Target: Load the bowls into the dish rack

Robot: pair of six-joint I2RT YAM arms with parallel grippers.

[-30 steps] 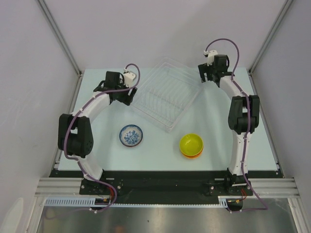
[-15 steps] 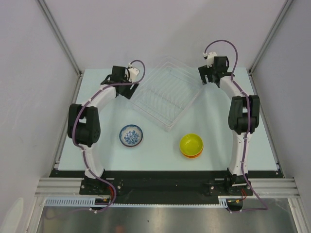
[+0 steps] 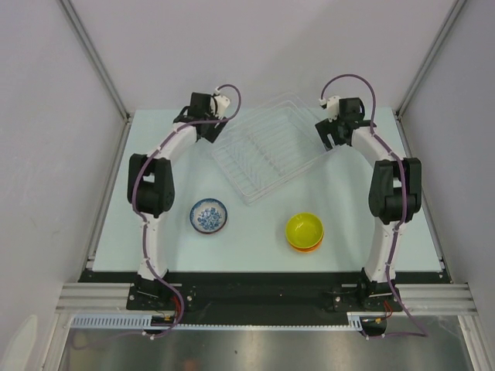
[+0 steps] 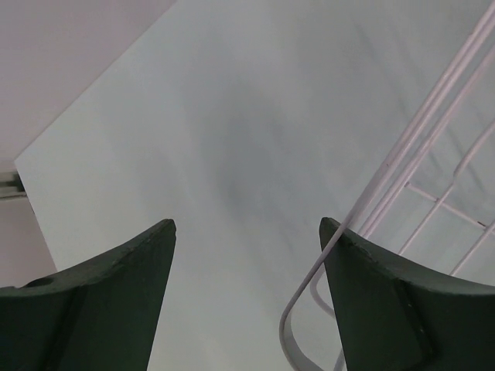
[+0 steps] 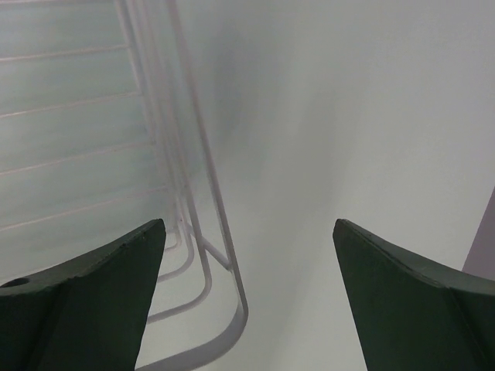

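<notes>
The clear dish rack (image 3: 271,151) lies skewed at the back of the table and holds no bowls. My left gripper (image 3: 210,131) is open at its far-left corner; in the left wrist view (image 4: 247,224) the rack's rounded corner rim (image 4: 309,317) lies between the jaws, close to the right finger. My right gripper (image 3: 333,139) is open at the rack's right corner; in the right wrist view (image 5: 249,222) the corner rim (image 5: 228,309) lies between the jaws, nearer the left finger. A white bowl with blue pattern (image 3: 209,215) sits front left. A yellow-green bowl (image 3: 305,227) is stacked on an orange one (image 3: 306,246) front right. Other bowls are hidden.
The pale table (image 3: 155,232) ends at grey side walls and metal frame posts at the back corners. Purple cables loop above both wrists. The arm bases stand on the black rail at the near edge.
My left arm has swung up and right to the rack's far-left corner. My right gripper has come down to the right corner. The rack has turned, its near corner shifting left.
</notes>
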